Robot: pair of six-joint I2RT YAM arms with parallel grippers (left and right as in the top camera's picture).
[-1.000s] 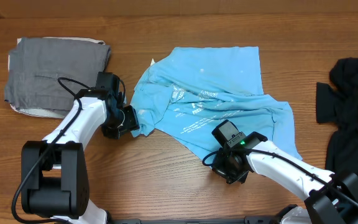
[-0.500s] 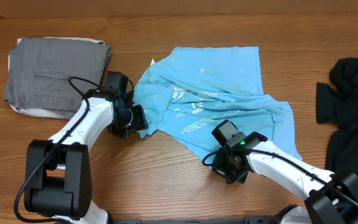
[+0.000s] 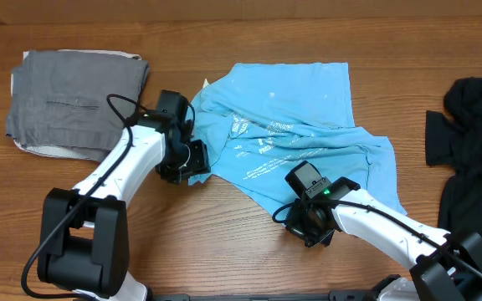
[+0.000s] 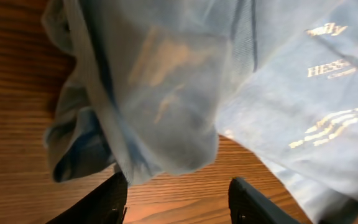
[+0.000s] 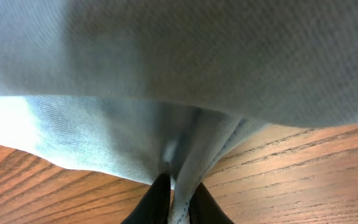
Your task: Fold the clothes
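The light blue T-shirt (image 3: pixel 291 125) lies crumpled and unfolded at the centre of the overhead frame, small white print facing up, on the wooden table (image 3: pixel 224 251). It sits between a folded grey garment (image 3: pixel 74 100) at upper left and a heap of black clothes (image 3: pixel 475 142) at the right edge. The step in hand looks like getting hold of two edges to spread the shirt flat before any fold. The left gripper (image 4: pixel 178 199) sits at the shirt's bunched left edge, jaws well apart, cloth just ahead of them and nothing clamped. The right gripper (image 5: pixel 178 200) is pinched tight on the hem at the shirt's lower edge. Next, the left probably needs to advance onto that bunch and close.
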